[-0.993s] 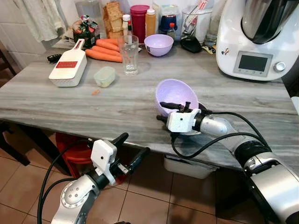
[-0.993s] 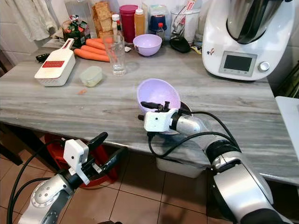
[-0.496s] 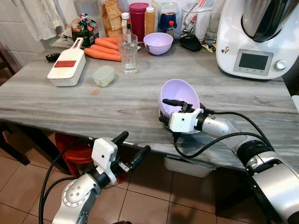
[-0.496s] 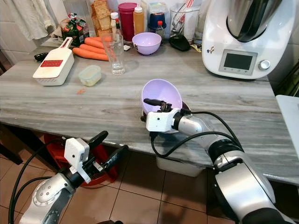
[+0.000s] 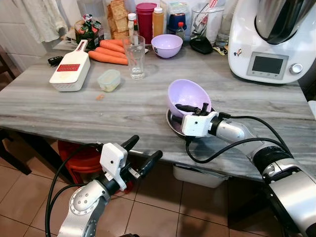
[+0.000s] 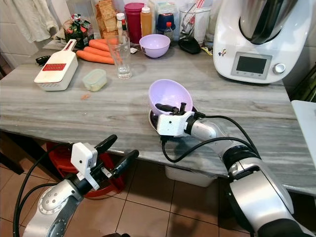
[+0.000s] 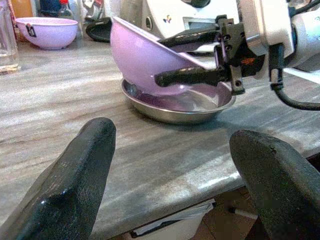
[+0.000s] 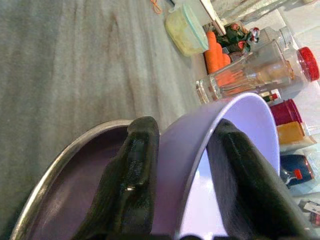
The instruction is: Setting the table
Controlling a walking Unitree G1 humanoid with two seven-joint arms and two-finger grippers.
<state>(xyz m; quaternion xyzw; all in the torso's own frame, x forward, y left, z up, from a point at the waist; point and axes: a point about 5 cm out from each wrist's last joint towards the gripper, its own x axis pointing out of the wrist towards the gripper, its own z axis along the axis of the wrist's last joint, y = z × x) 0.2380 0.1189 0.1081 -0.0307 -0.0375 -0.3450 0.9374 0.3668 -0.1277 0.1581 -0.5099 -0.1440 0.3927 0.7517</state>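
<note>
The lilac bowl [image 5: 186, 95], tilted on edge, had been moved slightly sideways from a moment earlier, its base now resting inside the shallow steel dish [image 7: 175, 109] near the front edge of the grey table [image 5: 74, 111]. Its wall was pinched between the closed fingers of the right gripper [image 5: 192, 109]. Beyond the bowl a second lilac bowl [image 5: 167, 46], a drinking glass [image 5: 135, 57], carrots [image 5: 107, 53] and a white grater [image 5: 69, 72] were seen. The left gripper [image 5: 143, 155] was held open in front of the table edge.
</note>
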